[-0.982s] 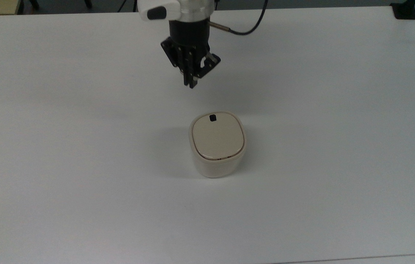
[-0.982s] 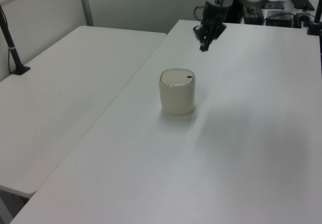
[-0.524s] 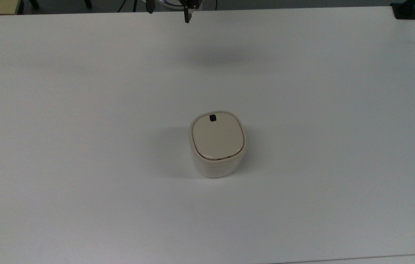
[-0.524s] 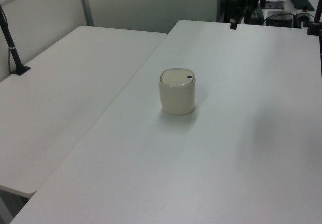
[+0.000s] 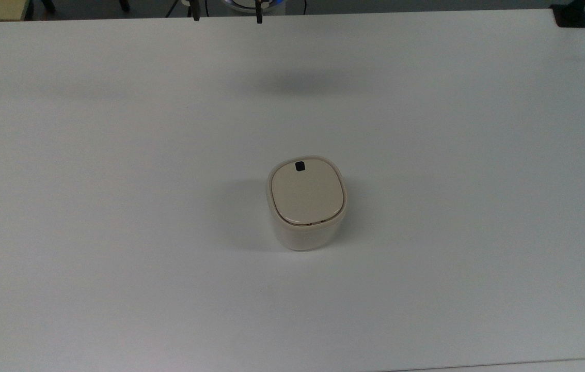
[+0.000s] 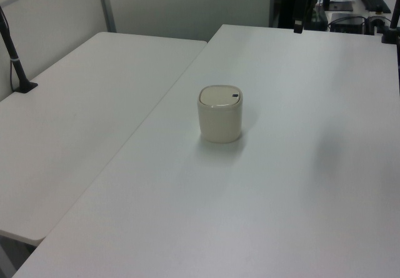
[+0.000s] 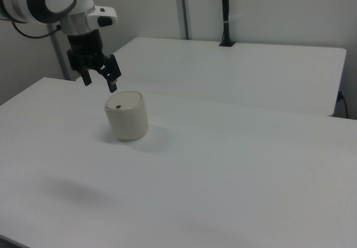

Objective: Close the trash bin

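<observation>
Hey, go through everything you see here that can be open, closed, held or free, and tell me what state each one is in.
trash bin: upright on the table, free, nothing touching it.
lid: down flat on the trash bin, closed.
gripper: open, holding nothing, raised clear of the trash bin.

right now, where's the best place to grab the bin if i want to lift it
Probably the bin by its side walls, coming down from above with the fingers straddling the body just under the rim. It stands upright and alone on the table, the lid lies flat and flush, offering no edge to pinch, and the walls look straight. The gripper is open; whether it spans the body is unclear.
</observation>
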Motion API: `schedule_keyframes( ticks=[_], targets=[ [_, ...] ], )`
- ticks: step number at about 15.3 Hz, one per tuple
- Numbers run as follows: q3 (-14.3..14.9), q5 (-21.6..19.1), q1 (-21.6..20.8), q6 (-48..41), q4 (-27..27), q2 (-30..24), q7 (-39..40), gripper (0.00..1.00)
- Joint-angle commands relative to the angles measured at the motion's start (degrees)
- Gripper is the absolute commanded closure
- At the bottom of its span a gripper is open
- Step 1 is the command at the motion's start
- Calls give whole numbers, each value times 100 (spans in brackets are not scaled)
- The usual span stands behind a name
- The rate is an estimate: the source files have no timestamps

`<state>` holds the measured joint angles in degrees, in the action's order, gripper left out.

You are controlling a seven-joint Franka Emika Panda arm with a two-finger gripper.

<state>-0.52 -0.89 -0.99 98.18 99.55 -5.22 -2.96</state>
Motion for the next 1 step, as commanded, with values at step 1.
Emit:
schedule_keyframes(
  ticks=[1],
  targets=[
    [-80,186,21,105,-67,48,146,0]
  ],
)
